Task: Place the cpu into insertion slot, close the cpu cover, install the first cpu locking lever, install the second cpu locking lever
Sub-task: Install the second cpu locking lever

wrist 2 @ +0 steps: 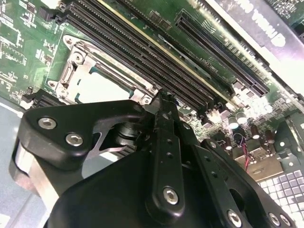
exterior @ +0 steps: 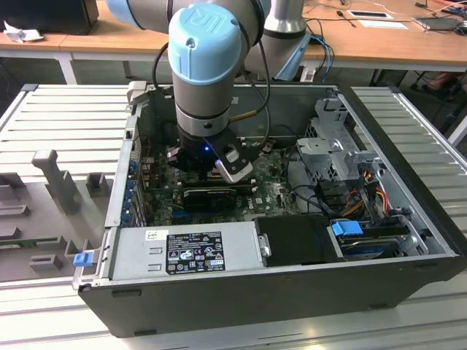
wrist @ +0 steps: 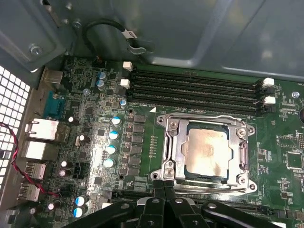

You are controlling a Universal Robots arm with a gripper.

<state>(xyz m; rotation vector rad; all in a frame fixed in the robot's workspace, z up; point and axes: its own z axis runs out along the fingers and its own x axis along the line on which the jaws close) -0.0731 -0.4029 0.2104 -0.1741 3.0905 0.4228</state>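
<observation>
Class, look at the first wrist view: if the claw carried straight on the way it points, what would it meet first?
Probably the near edge of the metal cover framing the chip; the claw tips sit right at that edge, though depth is unclear.

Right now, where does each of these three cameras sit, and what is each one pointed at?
Exterior view: off the arm, above the open black computer case, looking down at the arm's blue-capped wrist.
First wrist view: on the wrist, facing the square grey metal cpu cover over the pale cpu; tool at the edge, fingertips together.
Second wrist view: on the wrist, behind the tool.
Both wrist views share the cover and tool.
</observation>
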